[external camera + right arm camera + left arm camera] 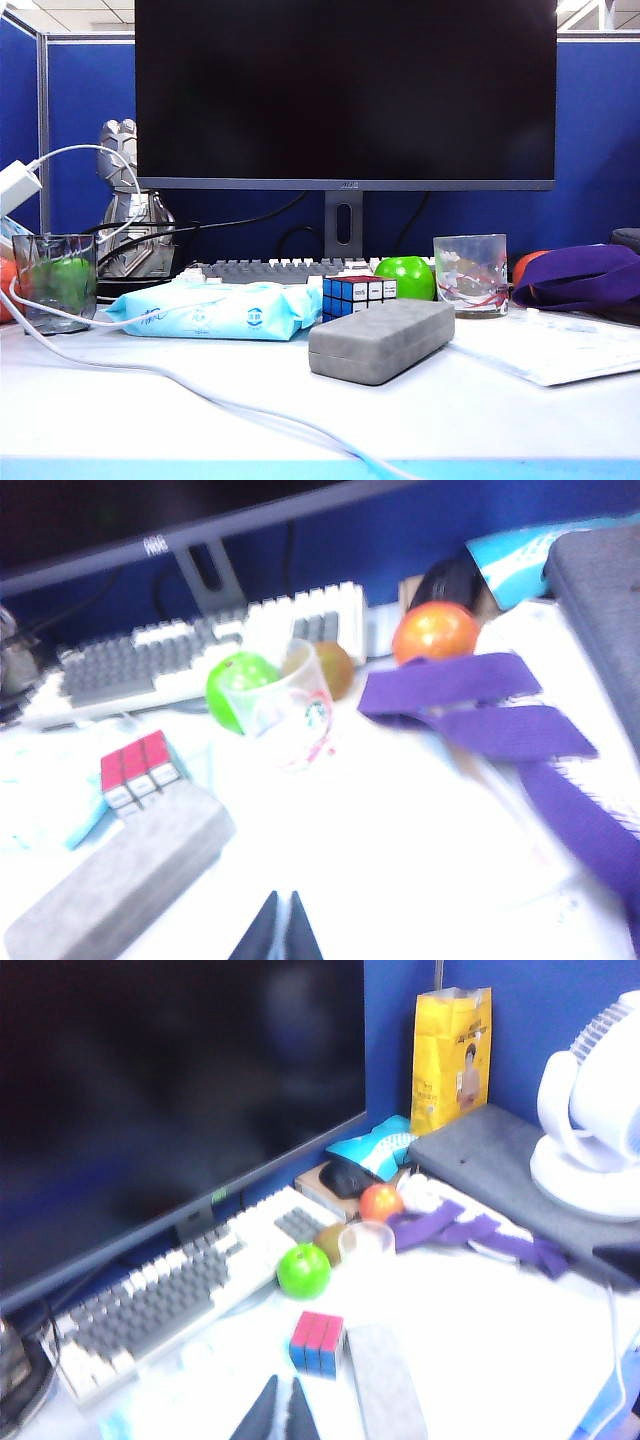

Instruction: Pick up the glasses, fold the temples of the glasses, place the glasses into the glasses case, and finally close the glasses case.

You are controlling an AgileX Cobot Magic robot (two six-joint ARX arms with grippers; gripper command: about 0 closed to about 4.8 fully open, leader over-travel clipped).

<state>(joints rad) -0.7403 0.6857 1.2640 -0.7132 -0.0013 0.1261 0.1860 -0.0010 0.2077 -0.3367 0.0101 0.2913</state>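
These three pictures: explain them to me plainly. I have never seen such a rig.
It is a two-armed robot at a desk. One picture comes from a camera facing the desk; the others from cameras on each wrist. The dark tips are the left gripper and right gripper, both shut, holding nothing, above the desk. On the desk lie the closed grey glasses case, a Rubik's cube, a green apple, a wipes packet, a keyboard and tumblers. No glasses show.

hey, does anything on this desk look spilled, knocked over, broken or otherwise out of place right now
Nothing stands out. The oblong grey felt glasses case lies shut and flat on the white desk, beside the Rubik's cube. Both clear tumblers stand upright. Left gripper and right gripper hang shut above the desk.
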